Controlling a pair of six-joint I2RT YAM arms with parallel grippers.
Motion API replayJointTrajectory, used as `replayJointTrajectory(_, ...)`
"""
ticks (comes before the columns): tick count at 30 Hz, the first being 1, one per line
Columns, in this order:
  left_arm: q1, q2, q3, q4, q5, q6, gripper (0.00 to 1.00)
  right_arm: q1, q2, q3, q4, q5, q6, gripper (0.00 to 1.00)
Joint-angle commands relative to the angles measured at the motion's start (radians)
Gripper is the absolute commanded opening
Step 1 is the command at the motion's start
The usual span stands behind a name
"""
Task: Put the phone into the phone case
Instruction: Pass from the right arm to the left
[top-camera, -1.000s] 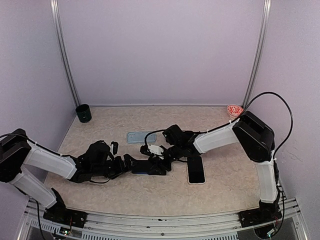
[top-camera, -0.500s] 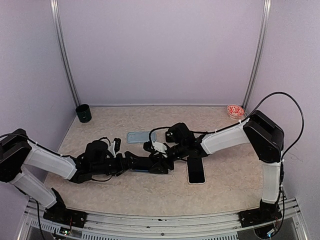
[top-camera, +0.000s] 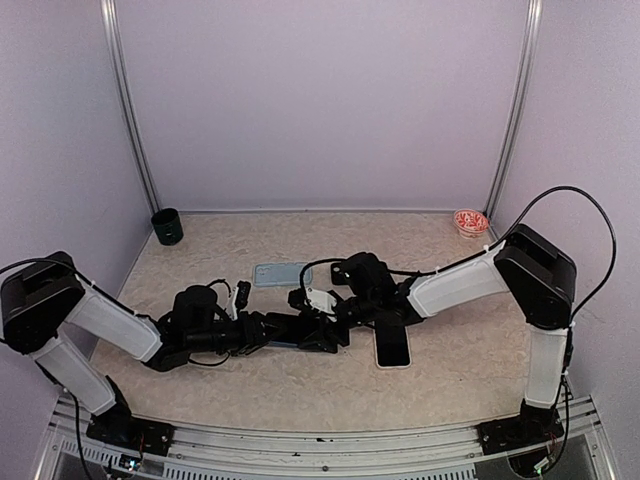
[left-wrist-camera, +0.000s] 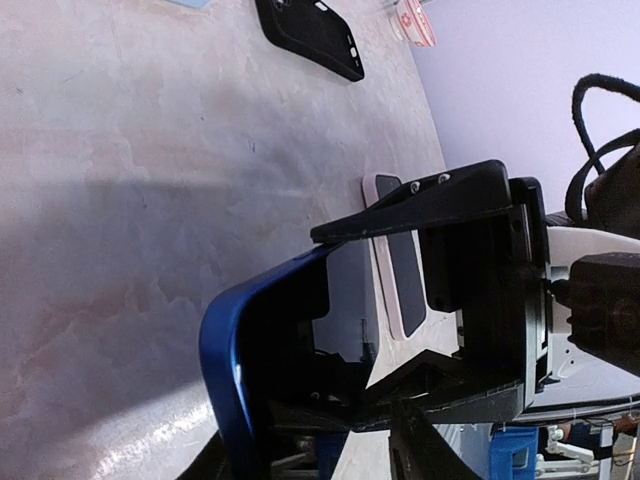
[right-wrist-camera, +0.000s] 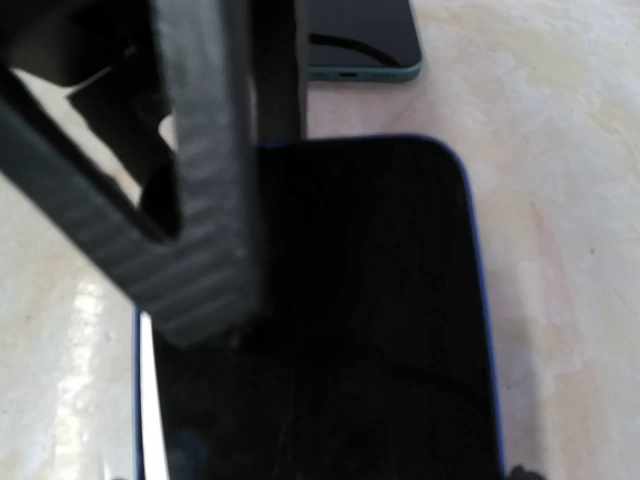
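A dark-screened phone (right-wrist-camera: 350, 330) lies inside a blue phone case (left-wrist-camera: 225, 370), between the two arms at mid-table (top-camera: 292, 338). My left gripper (top-camera: 272, 331) reaches in from the left. It is rolled on its side with its jaws part-way closed around the case's near end. One finger lies against the blue back, and the other stands off the screen. My right gripper (top-camera: 325, 318) is at the far end. Its fingers (right-wrist-camera: 200, 200) are at the two side edges, and whether the one near the left rim touches is unclear.
A white-rimmed phone (top-camera: 392, 343) lies just right of the grippers. A pale blue phone (top-camera: 281, 273) lies behind them. A black case (left-wrist-camera: 310, 35) sits farther right, well away from a red-and-white bowl (top-camera: 469, 220). A black cup (top-camera: 167, 226) stands at the back left.
My left gripper has pushed right onto the blue case's end, and its jaws have narrowed from wide open. The right arm has shifted slightly right, with its jaws unchanged.
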Motion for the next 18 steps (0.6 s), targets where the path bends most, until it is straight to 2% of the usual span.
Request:
replayJointTrajectory(1,-0.01,0.021,-0.011,0.114,0.052,-0.01,0.36,0.022,-0.056,-0.023,0.082,0.05,-0.003,0.63)
replayJointTrajectory(4,-0.012,0.022,-0.013,0.117,0.05,-0.011,0.25,0.028,-0.075,-0.045,0.105,0.066,-0.004,0.63)
replayJointTrajectory(11,-0.014,0.01,-0.02,0.114,0.043,-0.009,0.13,0.03,-0.105,-0.081,0.137,0.097,-0.008,0.64)
replayJointTrajectory(18,-0.017,0.003,-0.023,0.116,0.038,-0.004,0.01,0.029,-0.123,-0.105,0.165,0.121,0.001,0.69)
